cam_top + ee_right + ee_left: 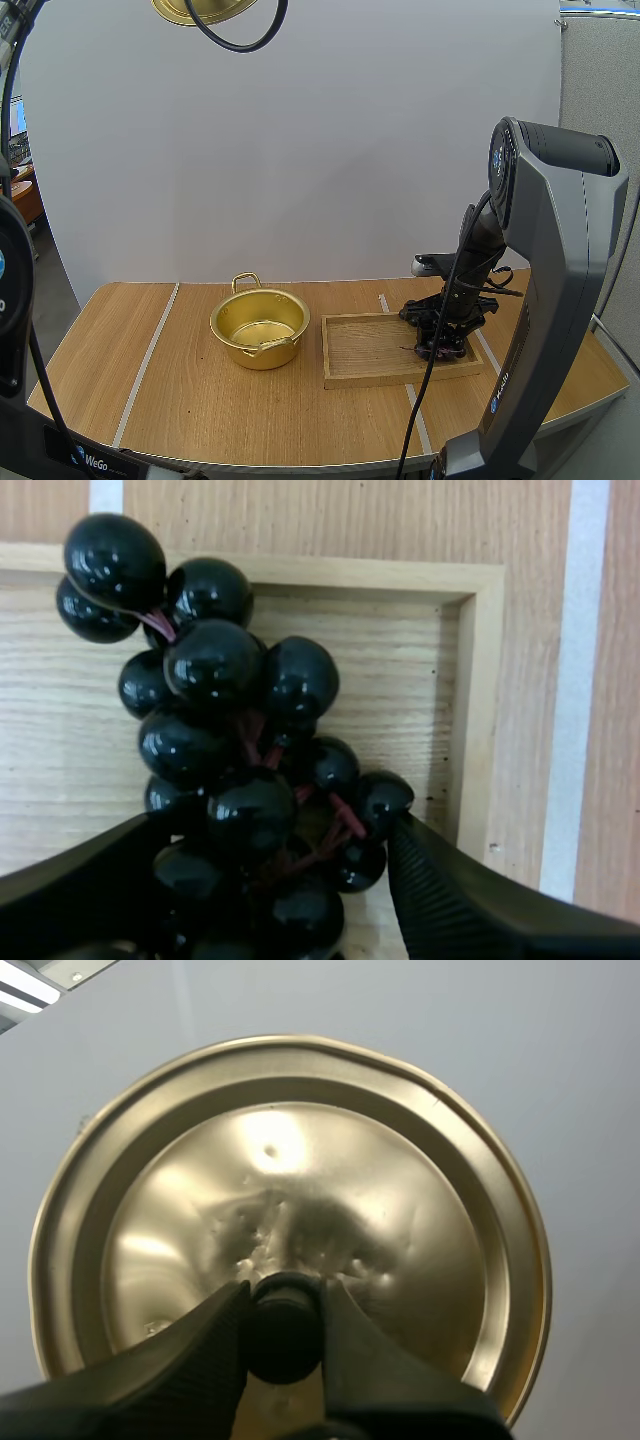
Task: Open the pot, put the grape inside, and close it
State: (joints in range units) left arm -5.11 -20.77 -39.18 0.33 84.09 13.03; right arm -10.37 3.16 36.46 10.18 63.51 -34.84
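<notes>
Gold pot, gold lid, glossy black grapes, pale wooden tray

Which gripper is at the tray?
The right gripper, closed on the bunch of grapes in the wooden tray; the left gripper holds the lid high by its knob.

The high view looked forward and down from behind the arms' bases, well back, over the whole surface. The left wrist view faced along the left pincer, very near the lid, which the high view also caught. The right wrist view looked straight down, close on the bunch of grapes and wooden tray right of the surface's middle, both shared with the high view.
</notes>
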